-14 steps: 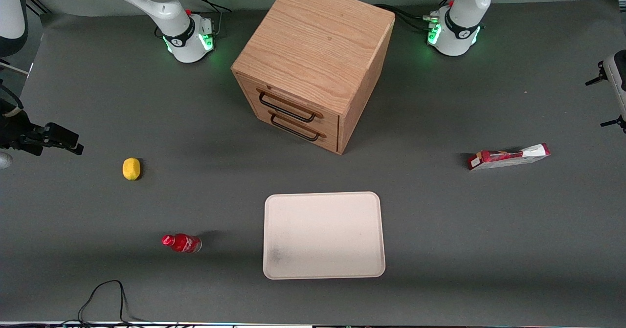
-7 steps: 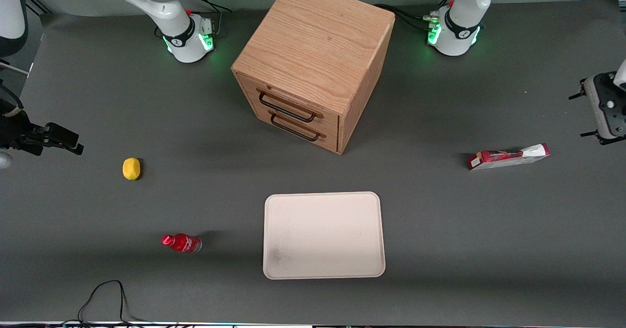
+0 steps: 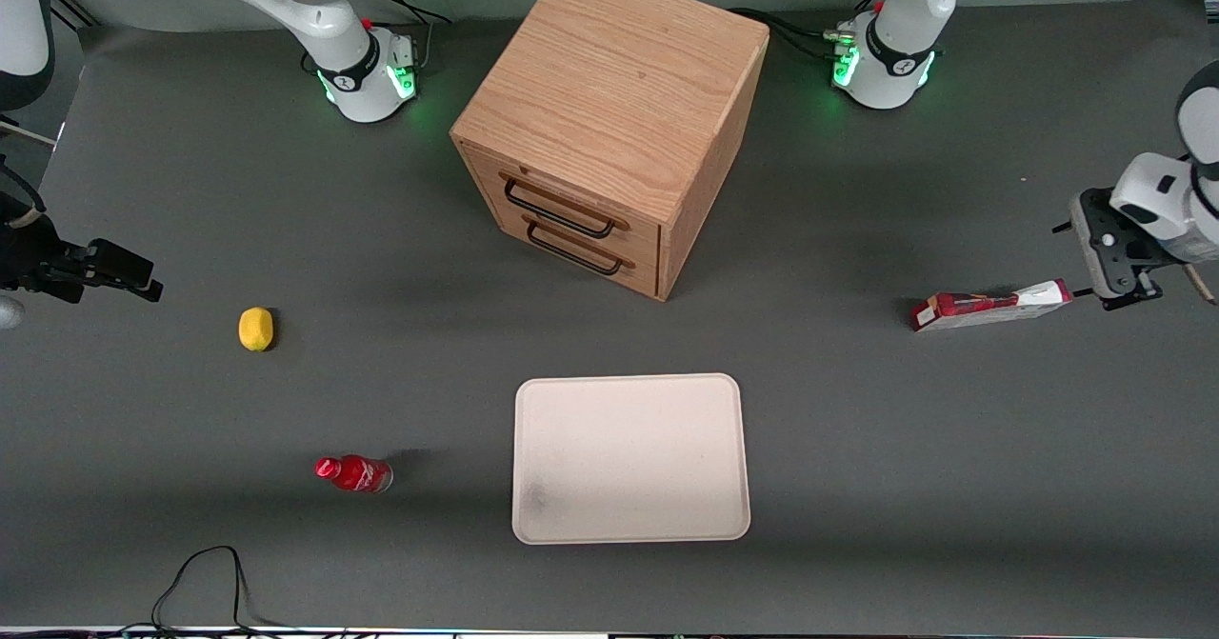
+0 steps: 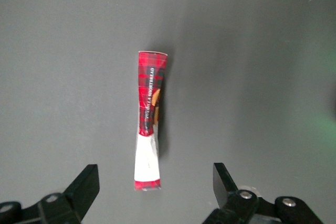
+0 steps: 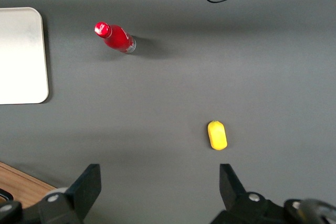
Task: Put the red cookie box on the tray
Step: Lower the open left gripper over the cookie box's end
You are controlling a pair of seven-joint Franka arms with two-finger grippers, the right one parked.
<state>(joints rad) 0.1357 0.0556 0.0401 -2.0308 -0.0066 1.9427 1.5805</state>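
Overhead, dark grey mat (image 3: 857,449), red cookie box (image 3: 990,305) flat — end effector (image 4: 155,188) spread above

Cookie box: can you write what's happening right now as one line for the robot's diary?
phase: approach | pincer: open, above white end of red cookie box | box: lying on table, not gripped | tray: nothing on it

I see the red cookie box (image 3: 990,306) lying flat, white end toward the gripper (image 4: 155,192), which hovers spread. Cream tray (image 3: 630,458) sits well apart, bare.
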